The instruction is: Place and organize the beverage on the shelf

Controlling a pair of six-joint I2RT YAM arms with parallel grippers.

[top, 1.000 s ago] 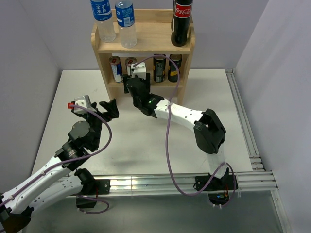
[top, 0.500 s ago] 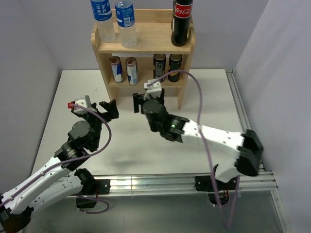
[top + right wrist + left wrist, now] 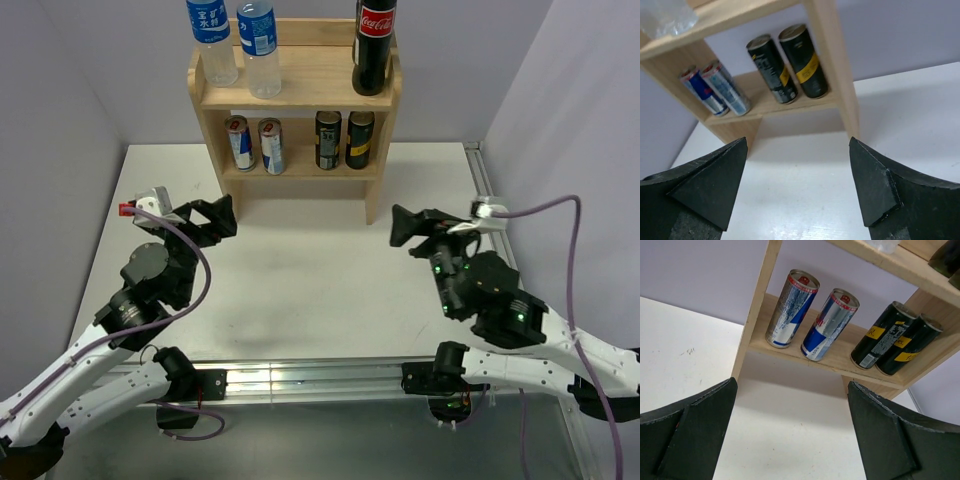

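A flat white matte tabletop (image 3: 300, 290) spreads between and ahead of the left pincer (image 3: 222, 218) and the right pincer (image 3: 402, 228). Plain pale lilac walls (image 3: 60, 100) rise beyond both and at their outer sides. A ribbed silver aluminium rail (image 3: 500, 240) lies just outside the right pincer, and a second silver rail (image 3: 320, 372) lies behind both. The light is soft and even.

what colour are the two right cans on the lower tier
The cans are black with yellow bands; best in right wrist view.
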